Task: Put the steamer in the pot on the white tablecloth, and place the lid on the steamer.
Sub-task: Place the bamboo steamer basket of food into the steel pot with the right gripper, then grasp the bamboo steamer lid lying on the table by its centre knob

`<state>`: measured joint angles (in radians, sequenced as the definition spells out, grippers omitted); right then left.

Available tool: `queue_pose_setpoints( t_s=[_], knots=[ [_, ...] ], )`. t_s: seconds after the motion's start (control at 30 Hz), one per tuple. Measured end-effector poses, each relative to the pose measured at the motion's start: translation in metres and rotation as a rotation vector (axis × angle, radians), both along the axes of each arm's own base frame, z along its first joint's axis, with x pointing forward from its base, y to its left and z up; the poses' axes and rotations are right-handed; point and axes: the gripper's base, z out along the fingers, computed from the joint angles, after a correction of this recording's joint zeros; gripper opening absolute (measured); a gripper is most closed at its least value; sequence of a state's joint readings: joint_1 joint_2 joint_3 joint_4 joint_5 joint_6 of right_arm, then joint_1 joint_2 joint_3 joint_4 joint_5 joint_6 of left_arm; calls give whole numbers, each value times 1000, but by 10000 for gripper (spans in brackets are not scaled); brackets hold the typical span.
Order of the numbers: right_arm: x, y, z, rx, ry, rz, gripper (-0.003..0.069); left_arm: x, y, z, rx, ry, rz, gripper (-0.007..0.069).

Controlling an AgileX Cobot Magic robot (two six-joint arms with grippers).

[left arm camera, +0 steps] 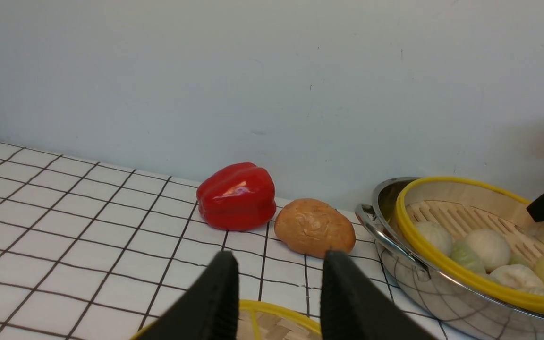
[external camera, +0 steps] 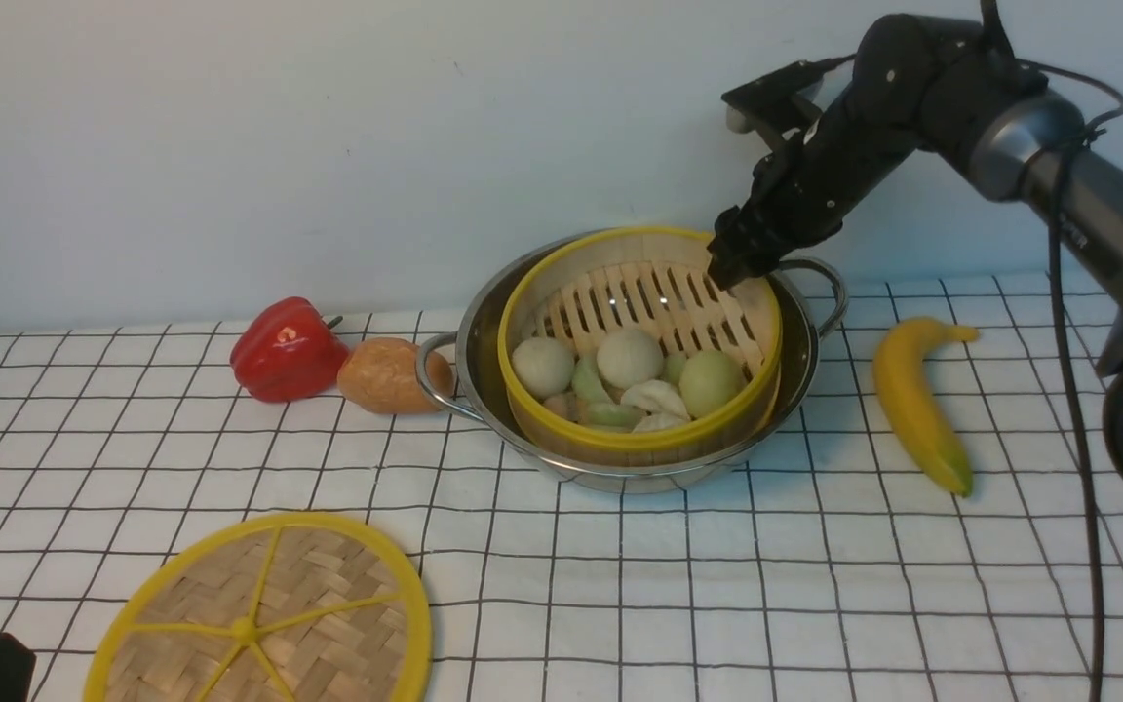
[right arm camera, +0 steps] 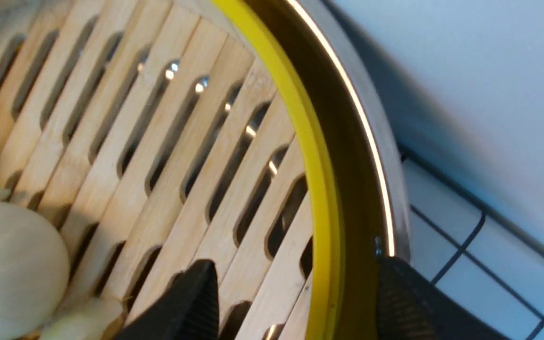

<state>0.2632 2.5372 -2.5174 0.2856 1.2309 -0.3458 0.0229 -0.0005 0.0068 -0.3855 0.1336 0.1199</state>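
Yellow-rimmed bamboo, that is the steamer (external camera: pixel 620 444), and it sits inside the shiny pot (external camera: pixel 480 343) on the white tablecloth (external camera: pixel 717 585). Pale buns (external camera: pixel 628 357) and dumplings lie at its near side, and the wooden slats at the far side are bare.

The right gripper (external camera: pixel 729 271) is down at the far right edge of the steamer. Its two fingers stand wide apart. One is inside over the slats and one is outside by the pot's edge. The yellow rim runs between them with a gap on each side, so they hold nothing.

The lid (external camera: pixel 328 585) lies flat on the cloth at the near left, well apart from the pot. The left gripper (left arm camera: pixel 280 259) hangs well above the table, off to the left of the lid, its fingers a little way apart with nothing between them.

A red pepper (external camera: pixel 287 349) and a brown bread roll (external camera: pixel 388 374) lie left of the pot, the roll just beside its handle. A banana (external camera: pixel 917 405) lies on the right.
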Motion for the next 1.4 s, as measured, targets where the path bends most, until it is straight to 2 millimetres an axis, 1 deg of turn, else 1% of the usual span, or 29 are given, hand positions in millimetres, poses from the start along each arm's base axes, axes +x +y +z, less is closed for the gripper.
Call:
queue_pose_setpoints(
  t_s=[0.13,0.2,0.27,0.4,0.57,0.87,0.97,1.03,1.07,1.13,1.17,1.2,1.23,1.27,1.33,1.37,1.4],
  knots=[
    [0,1,5,22,-10,-9,418,0,0,0,0,0,0,243],
    [0,2,6,41,-1,-25,383,0,0,0,0,0,0,243],
    [0,2,6,49,5,-38,365,0,0,0,0,0,0,243],
    [0,3,6,75,25,-77,293,0,0,0,0,0,0,243],
    [-2,8,7,102,36,-76,238,0,0,0,0,0,0,243],
    [-9,28,8,109,39,-38,229,0,0,0,0,0,0,243],
    [-9,28,15,109,19,-39,229,0,0,0,-8,0,0,243],
    [-9,26,26,96,-12,-58,213,0,0,0,-25,0,-1,243],
    [-8,23,34,80,-40,-74,193,0,0,0,-33,0,-2,243],
    [-9,16,55,46,-106,-115,139,0,0,0,-43,-1,-3,243],
    [-12,10,77,20,-168,-156,76,0,0,0,-46,-1,-3,243],
    [-13,6,88,4,-203,-175,41,0,0,0,-47,-1,-3,243],
    [-14,5,91,4,-212,-181,34,0,0,0,-48,-1,-3,243],
    [-18,1,107,-4,-254,-200,-1,0,0,0,-49,-1,-3,243],
    [-24,-4,129,-1,-304,-224,-13,0,0,0,-49,-1,-3,243],
    [-30,-7,145,13,-332,-246,-13,0,0,0,-49,-1,-3,243],
    [-34,-8,154,26,-347,-256,-13,0,0,0,-49,-1,-3,243]
  ],
)
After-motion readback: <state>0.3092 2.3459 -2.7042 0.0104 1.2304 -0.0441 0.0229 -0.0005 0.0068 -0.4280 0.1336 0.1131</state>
